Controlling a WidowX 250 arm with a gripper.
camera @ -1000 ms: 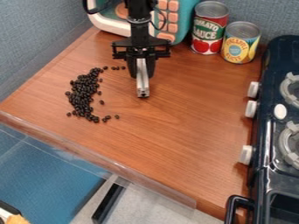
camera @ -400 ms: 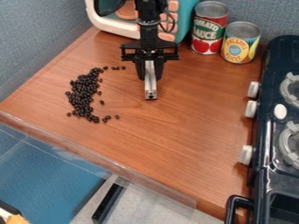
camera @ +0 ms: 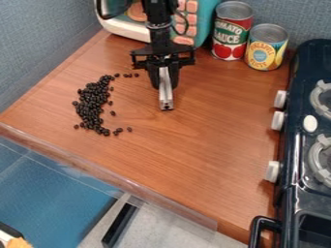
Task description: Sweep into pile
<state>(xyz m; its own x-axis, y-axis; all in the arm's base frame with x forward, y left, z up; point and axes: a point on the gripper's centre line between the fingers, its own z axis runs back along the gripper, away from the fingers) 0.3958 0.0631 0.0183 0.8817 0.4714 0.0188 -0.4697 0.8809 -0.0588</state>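
With twelve o'clock at the view's top, your gripper [camera: 165, 86] hangs over the table [camera: 200, 155], its fingers closed on a silver bar [camera: 167, 99]. Beans [camera: 94, 104] lie between eight and nine o'clock from it, in one long heap with some loose ones around; they are small, dark, oval and glossy. Above, at twelve, a teal and white toy oven [camera: 210, 17] stands behind your arm. Toward one and two stand the red can [camera: 233, 31] and yellow can [camera: 266, 47], round, of metal, with labels. The shiny dark stove [camera: 291, 160] limits your right side, its pale knobs [camera: 278, 120] sticking out. The table is of smooth brown wood grain.
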